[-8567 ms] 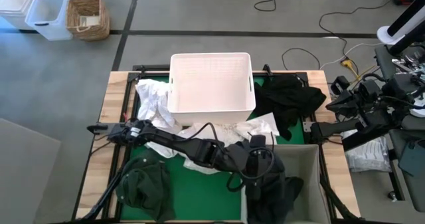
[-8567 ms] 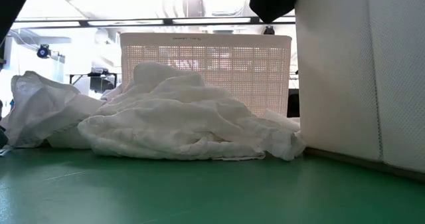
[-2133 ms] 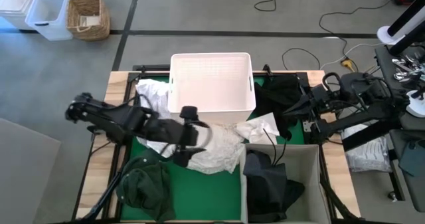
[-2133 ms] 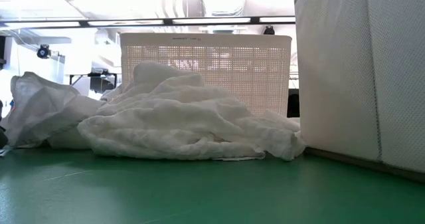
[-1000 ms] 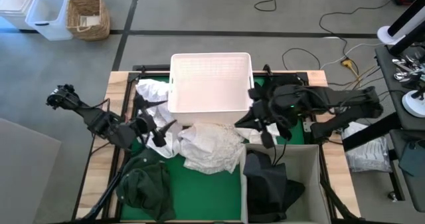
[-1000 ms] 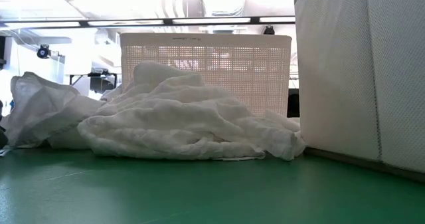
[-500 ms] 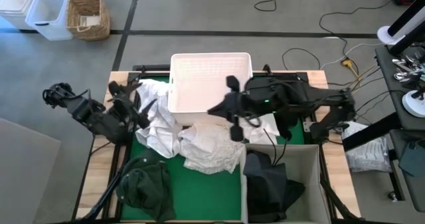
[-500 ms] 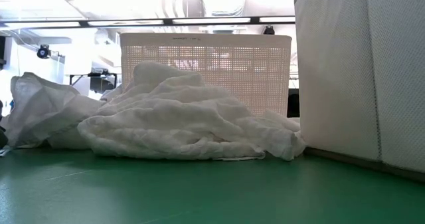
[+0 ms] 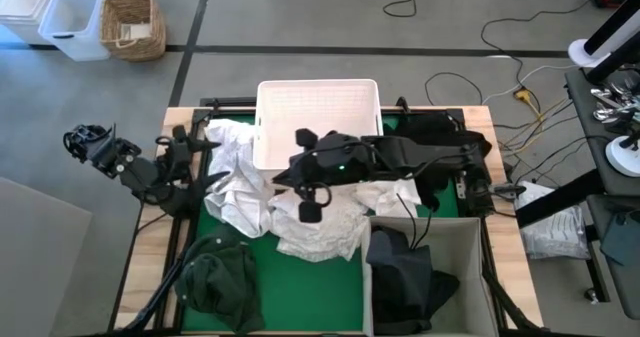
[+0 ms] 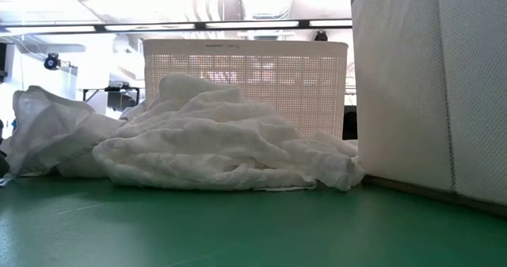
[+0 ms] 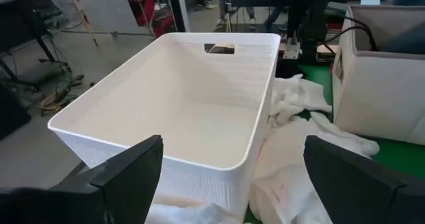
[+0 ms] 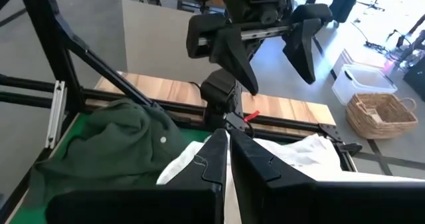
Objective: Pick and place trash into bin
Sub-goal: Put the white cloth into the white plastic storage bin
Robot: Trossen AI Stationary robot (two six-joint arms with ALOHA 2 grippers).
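Observation:
The trash lies spread over the green mat: a heap of white sheets [image 9: 320, 222] [image 10: 214, 144] in the middle, another white sheet [image 9: 232, 162] at the left, a dark green garment [image 9: 215, 277] [image 12: 113, 144] near the front left, and a black garment [image 9: 440, 142] at the far right. More black cloth [image 9: 405, 282] sits in the bin [image 9: 470, 239]. My right gripper [image 9: 283, 177] [image 12: 226, 154] is shut and empty, held high over the white sheets in front of the white tub [image 9: 318, 122]. My left gripper [image 9: 205, 159] [image 11: 232, 184] is open and empty at the table's left edge.
The white perforated tub [image 11: 179, 111] stands at the far middle of the table. The bin's pale wall [image 10: 428, 85] rises at the near right. Wooden table edges [image 9: 150, 227] frame the green mat. Baskets and boxes [image 9: 130, 22] stand on the floor beyond the table.
My right gripper, still shut, has swept from the table's right side toward the left, past the tub's near right corner to above the white sheets. My left gripper, now opened wide, has drawn back toward the table's left edge and rolled. The trash has not moved.

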